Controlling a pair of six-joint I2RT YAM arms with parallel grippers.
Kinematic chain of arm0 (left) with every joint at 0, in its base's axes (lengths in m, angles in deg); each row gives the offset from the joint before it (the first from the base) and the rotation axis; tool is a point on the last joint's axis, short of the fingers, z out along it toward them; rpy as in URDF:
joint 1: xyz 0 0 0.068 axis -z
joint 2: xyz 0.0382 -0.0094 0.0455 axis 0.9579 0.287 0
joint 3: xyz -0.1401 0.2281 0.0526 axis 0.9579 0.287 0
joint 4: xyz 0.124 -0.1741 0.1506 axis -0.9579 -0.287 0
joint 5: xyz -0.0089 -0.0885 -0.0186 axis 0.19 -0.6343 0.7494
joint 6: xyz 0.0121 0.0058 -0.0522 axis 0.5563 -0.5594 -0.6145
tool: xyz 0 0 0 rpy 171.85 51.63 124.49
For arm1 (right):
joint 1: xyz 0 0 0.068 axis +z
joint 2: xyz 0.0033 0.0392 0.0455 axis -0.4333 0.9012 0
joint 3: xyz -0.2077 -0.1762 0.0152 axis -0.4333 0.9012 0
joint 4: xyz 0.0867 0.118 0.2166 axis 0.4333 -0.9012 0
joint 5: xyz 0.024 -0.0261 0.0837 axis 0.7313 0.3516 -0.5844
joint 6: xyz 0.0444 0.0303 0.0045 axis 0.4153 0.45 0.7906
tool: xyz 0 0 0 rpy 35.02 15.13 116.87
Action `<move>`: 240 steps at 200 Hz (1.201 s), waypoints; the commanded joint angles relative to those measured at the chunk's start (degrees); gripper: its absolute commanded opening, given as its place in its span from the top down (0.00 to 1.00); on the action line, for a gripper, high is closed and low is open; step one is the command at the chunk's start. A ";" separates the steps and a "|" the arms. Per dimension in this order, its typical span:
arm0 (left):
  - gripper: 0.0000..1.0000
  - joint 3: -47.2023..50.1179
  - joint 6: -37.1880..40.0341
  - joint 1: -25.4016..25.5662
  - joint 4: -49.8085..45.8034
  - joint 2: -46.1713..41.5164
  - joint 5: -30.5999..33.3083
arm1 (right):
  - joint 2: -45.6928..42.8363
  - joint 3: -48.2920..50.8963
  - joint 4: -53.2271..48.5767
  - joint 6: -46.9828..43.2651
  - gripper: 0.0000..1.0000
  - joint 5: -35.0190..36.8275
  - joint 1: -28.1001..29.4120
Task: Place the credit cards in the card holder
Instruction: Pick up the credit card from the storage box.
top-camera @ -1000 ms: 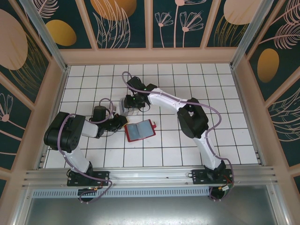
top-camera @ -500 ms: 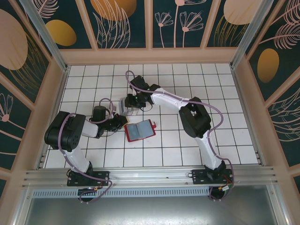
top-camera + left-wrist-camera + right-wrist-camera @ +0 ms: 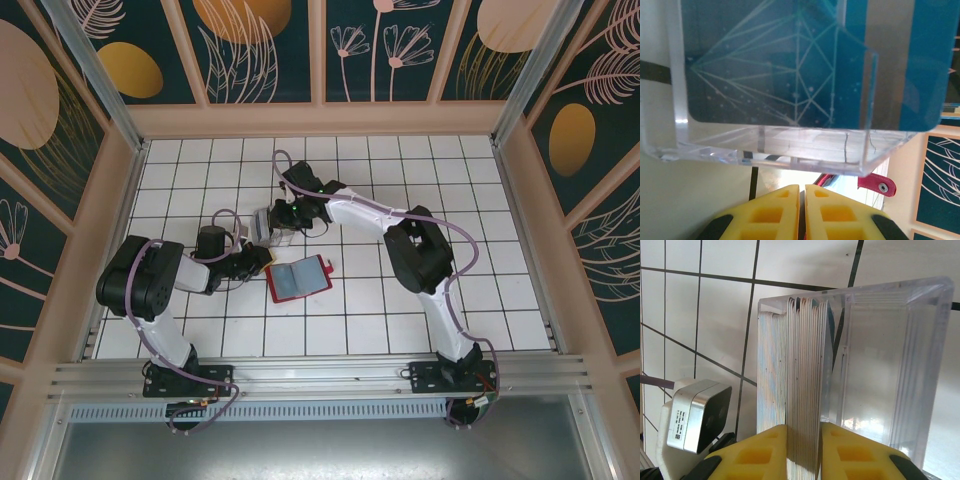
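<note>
**Right hand.** The right hand (image 3: 803, 432) is lowered into the open top of the clear box (image 3: 890, 365). Its two yellow fingers (image 3: 765, 452) stand on either side of a bundle of credit cards (image 3: 800, 365). The bundle fills the gap between the pads, so the hand appears closed on it. How firmly it presses cannot be told. More cards stand on edge outside the left finger, against the box wall. The other half of the box holds nothing visible. In the top view the right hand (image 3: 283, 218) sits over the clear box (image 3: 265, 225), which rests on the white tiled surface (image 3: 400, 180).

**Left hand.** The left hand (image 3: 802, 192) is closed with nothing between its fingers (image 3: 775, 210); only a thin slit separates them. It points at the side wall of the clear box (image 3: 790, 150), just beside it. A dark teal card (image 3: 790, 65) with a pale line pattern shows through the wall. In the top view the left hand (image 3: 258, 260) lies low over the surface, between the box and the left edge of the card holder.

**Card holder.** The card holder (image 3: 298, 278) lies open and flat on the surface, nearer the arm bases than the box. Its grey-blue pockets face up and its red cover shows around them. A red tab of the card holder (image 3: 875, 182) is visible beyond the box in the left wrist view.
</note>
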 commanded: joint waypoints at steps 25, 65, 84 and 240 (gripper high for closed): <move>0.86 0.20 1.46 1.37 -8.96 5.01 8.03 | -3.91 1.01 2.24 0.23 0.80 -1.74 -0.37; 0.86 0.33 1.16 1.33 -8.72 5.34 7.93 | -4.82 2.58 3.67 0.40 0.75 -1.93 -0.63; 0.86 0.32 1.35 1.33 -8.83 5.52 8.27 | -5.23 3.42 4.36 0.52 0.70 -1.92 -0.72; 0.87 0.17 1.41 1.41 -9.70 5.10 8.59 | -8.49 7.41 4.68 -0.47 0.93 1.14 -1.16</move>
